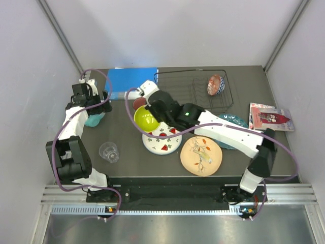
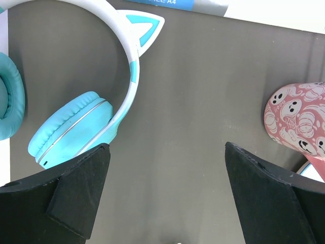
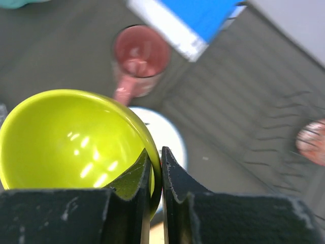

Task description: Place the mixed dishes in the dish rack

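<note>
1. Top: lime bowl (image 1: 145, 118) in right gripper (image 1: 149, 113), over white plate (image 1: 163, 144); rack (image 1: 188, 91) at rear, with red bowl (image 1: 216, 84) inside.
2. Left wrist: left gripper (image 2: 167, 152), spread wide, empty; headphones (image 2: 76, 127) beside.
3. Right wrist: clamped tight on lime bowl rim; tumbler (image 3: 140, 53) beyond.

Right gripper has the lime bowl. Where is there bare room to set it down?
The dish rack is bare at its left and middle, between the blue book and the red patterned bowl at its right end. Bare table also lies between clear glass and white plate. Crowded: red tumbler, white plate, peach plate around the right arm.
</note>
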### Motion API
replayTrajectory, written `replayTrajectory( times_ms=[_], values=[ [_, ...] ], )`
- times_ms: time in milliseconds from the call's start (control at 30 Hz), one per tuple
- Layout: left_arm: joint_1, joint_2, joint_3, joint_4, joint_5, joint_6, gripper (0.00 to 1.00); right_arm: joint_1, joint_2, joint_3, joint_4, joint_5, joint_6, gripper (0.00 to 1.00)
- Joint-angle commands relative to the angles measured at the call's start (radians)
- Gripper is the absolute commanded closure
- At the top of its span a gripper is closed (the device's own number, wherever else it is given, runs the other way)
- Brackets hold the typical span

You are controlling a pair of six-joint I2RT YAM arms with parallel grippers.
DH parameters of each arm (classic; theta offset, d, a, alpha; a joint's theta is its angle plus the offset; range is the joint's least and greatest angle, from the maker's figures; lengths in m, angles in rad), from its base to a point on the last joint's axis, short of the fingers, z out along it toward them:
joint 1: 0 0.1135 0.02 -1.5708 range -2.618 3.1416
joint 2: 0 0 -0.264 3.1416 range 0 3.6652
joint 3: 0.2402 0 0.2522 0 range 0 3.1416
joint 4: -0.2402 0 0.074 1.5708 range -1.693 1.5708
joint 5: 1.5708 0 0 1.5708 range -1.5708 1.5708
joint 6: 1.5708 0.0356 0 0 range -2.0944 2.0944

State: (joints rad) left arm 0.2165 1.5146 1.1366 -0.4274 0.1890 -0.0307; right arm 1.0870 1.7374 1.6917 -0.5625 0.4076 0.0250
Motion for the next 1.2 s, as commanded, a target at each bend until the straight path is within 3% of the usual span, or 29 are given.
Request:
replayTrajectory(
  times_ms=[0, 367, 467, 800, 1167],
  values=[
    [0.009, 0.012, 0.003, 0.042, -0.008, 0.006, 0.01, -0.045, -0.13, -0.065, -0.056, 0.29, -0.053, 1.0],
    [0.007, 0.03, 0.025, 0.029, 0.001, 0.006, 0.01, -0.402, -0.162, -0.214, -0.048, 0.784, 0.033, 1.0],
    [0.007, 0.035, 0.032, 0.022, 0.006, 0.002, 0.01, -0.467, -0.139, -0.21, -0.027, 0.833, 0.026, 1.0],
    [0.007, 0.039, 0.038, 0.018, 0.01, 0.002, 0.01, -0.526, 0.031, -0.211, 0.113, 1.031, -0.089, 1.0],
    [0.009, 0.055, 0.054, 0.006, 0.015, 0.006, 0.01, -0.535, 0.203, -0.168, 0.087, 1.16, -0.043, 1.0]
  ],
)
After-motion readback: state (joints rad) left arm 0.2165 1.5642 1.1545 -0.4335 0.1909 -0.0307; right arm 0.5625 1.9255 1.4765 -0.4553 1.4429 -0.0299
